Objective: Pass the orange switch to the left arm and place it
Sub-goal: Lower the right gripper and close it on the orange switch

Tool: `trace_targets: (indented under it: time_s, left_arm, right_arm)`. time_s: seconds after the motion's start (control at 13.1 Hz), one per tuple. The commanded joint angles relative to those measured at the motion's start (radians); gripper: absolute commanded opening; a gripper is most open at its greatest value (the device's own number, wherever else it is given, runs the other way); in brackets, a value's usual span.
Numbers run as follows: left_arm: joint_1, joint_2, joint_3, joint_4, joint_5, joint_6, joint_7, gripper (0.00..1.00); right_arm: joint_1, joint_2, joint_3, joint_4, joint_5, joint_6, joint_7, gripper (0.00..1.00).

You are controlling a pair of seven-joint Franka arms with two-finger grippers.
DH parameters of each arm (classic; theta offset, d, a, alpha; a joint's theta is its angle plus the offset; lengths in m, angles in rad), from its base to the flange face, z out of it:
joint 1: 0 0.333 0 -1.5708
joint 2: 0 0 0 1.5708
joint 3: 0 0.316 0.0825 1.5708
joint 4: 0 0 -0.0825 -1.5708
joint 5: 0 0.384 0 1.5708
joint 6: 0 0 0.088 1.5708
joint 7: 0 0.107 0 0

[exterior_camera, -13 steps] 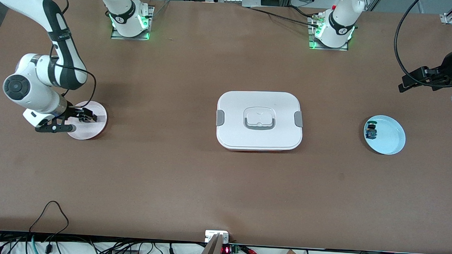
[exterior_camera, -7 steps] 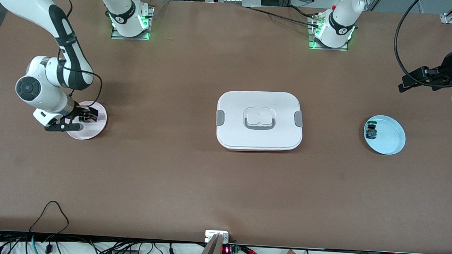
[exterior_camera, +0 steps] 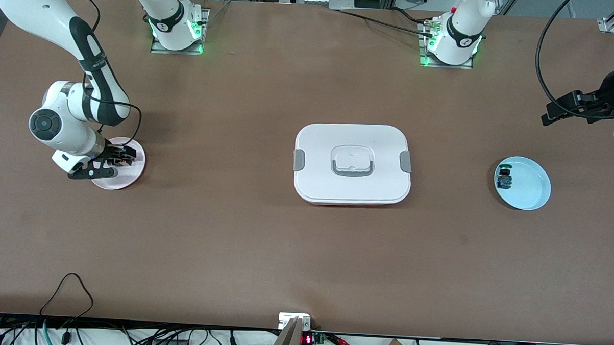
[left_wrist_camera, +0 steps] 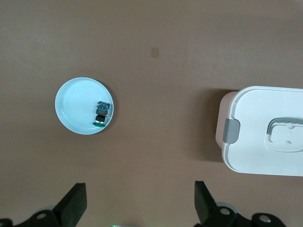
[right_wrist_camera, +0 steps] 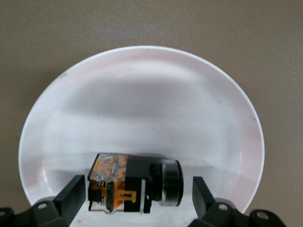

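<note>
My right gripper [right_wrist_camera: 135, 196] is low over the pink plate [right_wrist_camera: 142, 94] at the right arm's end of the table, its two fingers [right_wrist_camera: 71, 194] spread wide on either side of the orange switch [right_wrist_camera: 135, 184]. The switch lies on its side on the plate between the fingers, orange face toward one finger and silvery round end toward the other; I see a gap at each side, so nothing is gripped. From the front camera I see the same gripper [exterior_camera: 114, 160] over that plate [exterior_camera: 133, 176].

My left gripper [left_wrist_camera: 139, 208] waits high above the left arm's end of the table, fingers wide apart and holding nothing; in the front view it [exterior_camera: 549, 117] shows near the table's edge. Below it sits a light blue plate [left_wrist_camera: 71, 104] carrying a small blue part with a green cap [left_wrist_camera: 101, 113].

The white box [exterior_camera: 352, 164] sits lid-on in the middle of the table, between the two plates and well apart from both.
</note>
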State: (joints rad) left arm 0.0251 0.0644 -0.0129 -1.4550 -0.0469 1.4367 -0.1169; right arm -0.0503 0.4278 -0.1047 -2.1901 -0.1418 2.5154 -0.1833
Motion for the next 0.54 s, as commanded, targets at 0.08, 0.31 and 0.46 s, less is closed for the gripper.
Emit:
trace_targets:
  time_s: [0.08, 0.31, 0.46]
  left_arm:
    - [0.018, 0.015, -0.001, 0.03, -0.028, -0.01, -0.004, 1.0]
    - [0.019, 0.017, -0.001, 0.03, -0.028, -0.01, -0.004, 1.0]
    - [0.019, 0.015, -0.001, 0.03, -0.028, -0.01, -0.004, 1.0]
  right_arm:
    - [0.009, 0.005, 0.003, -0.013, -0.002, 0.016, -0.012, 1.0]
    - [0.009, 0.005, 0.003, -0.013, -0.002, 0.003, -0.015, 0.58]
    - [0.01, 0.0, 0.005, -0.011, -0.002, -0.023, -0.031, 0.25]
